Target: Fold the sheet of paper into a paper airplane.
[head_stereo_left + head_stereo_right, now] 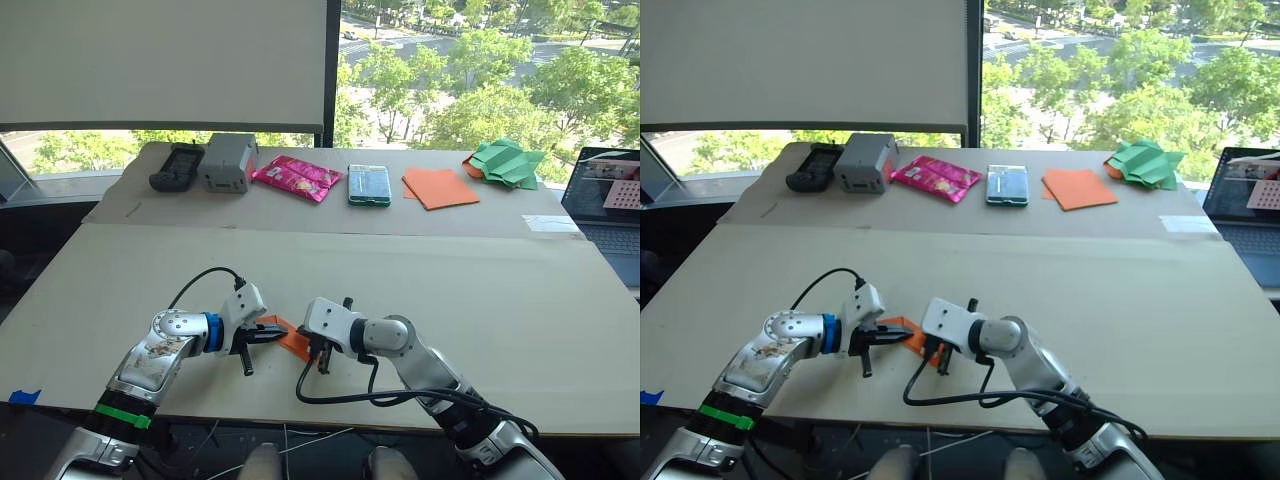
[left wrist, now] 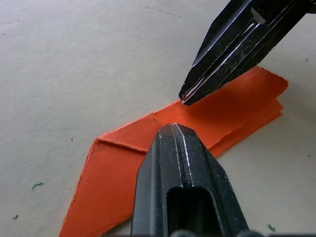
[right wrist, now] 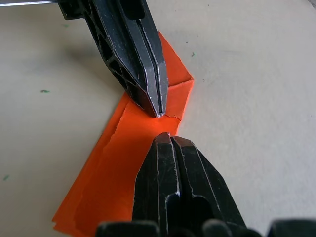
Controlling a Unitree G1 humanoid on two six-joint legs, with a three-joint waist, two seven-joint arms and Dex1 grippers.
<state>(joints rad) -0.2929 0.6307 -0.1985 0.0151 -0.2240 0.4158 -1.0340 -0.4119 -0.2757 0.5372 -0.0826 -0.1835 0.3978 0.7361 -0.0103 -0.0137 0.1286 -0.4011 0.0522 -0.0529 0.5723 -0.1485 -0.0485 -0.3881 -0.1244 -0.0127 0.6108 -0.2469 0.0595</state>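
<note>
The sheet of paper (image 1: pixel 295 343), bright orange and folded into a narrow creased strip with an angled end, lies flat on the near part of the table between my two arms. My left gripper (image 1: pixel 274 333) is shut, and its tip holds the paper's middle crease (image 2: pixel 163 118). My right gripper (image 1: pixel 322 358) is shut too, its tip touching the paper's edge beside the left one. In the right wrist view, the two tips nearly meet over the paper (image 3: pixel 123 163). The paper is pinched between the left fingers and runs into the right gripper's jaws.
Along the back table stand a black device (image 1: pixel 177 166), a grey box (image 1: pixel 227 161), a pink packet (image 1: pixel 296 178), a green-edged case (image 1: pixel 369 185), a smooth orange sheet (image 1: pixel 440 187) and a green paper shape (image 1: pixel 508 162). A laptop (image 1: pixel 610 205) sits at the right edge.
</note>
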